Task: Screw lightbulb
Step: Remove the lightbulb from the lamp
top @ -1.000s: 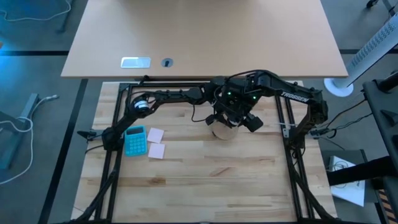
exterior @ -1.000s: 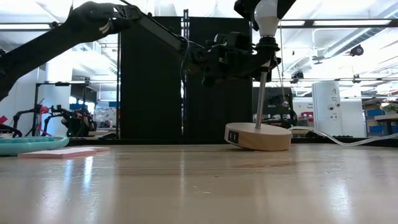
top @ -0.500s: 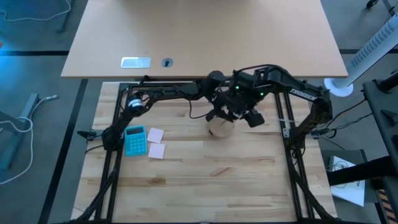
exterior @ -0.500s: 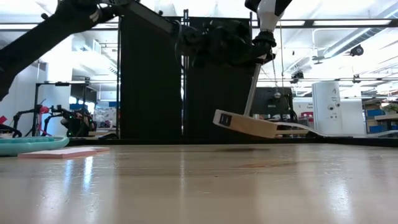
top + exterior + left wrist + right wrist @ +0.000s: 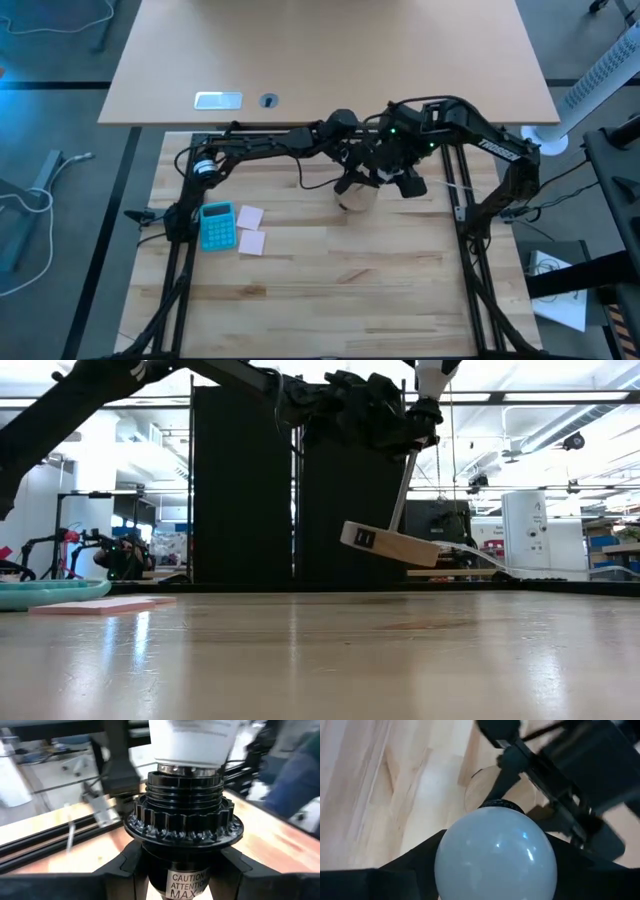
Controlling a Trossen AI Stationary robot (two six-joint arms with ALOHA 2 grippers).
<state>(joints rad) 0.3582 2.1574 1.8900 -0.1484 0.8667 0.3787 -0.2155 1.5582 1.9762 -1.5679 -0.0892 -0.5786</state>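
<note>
A small lamp, with a round wooden base (image 5: pixel 390 546), a thin rod (image 5: pixel 398 495) and a black socket (image 5: pixel 182 820), hangs tilted above the table's far middle. The white lightbulb (image 5: pixel 495 852) sits on top of the socket, and its lower neck also shows in the left wrist view (image 5: pixel 192 740). My left gripper (image 5: pixel 182 880) is shut on the socket. My right gripper (image 5: pixel 492 870) is shut on the bulb from above. In the high view both grippers meet over the base (image 5: pixel 355 197). My left gripper pinches the black socket's lower body (image 5: pixel 185 870), below its ribbed collar, between its two fingers (image 5: pixel 125 865). It comes in about level from the table's left. The lamp hangs lifted clear, with the rod slanted and the base tipped. My right gripper pinches the bulb's round globe (image 5: pixel 470 845) between its two fingers (image 5: pixel 420 857), one on each side. It comes from above, pointing down. The bulb stands on the socket, top up.
A blue calculator (image 5: pixel 218 225) and two pink sticky notes (image 5: pixel 250 228) lie at the table's left. A white cord (image 5: pixel 530 570) trails from the lamp base toward the right. Black frame rails (image 5: pixel 460 200) run along the table's sides.
Both grippers have gone up and a little toward the table's far right with the lamp. The wooden base, which rested on the table, is now lifted clear and tipped, and the rod slants.
</note>
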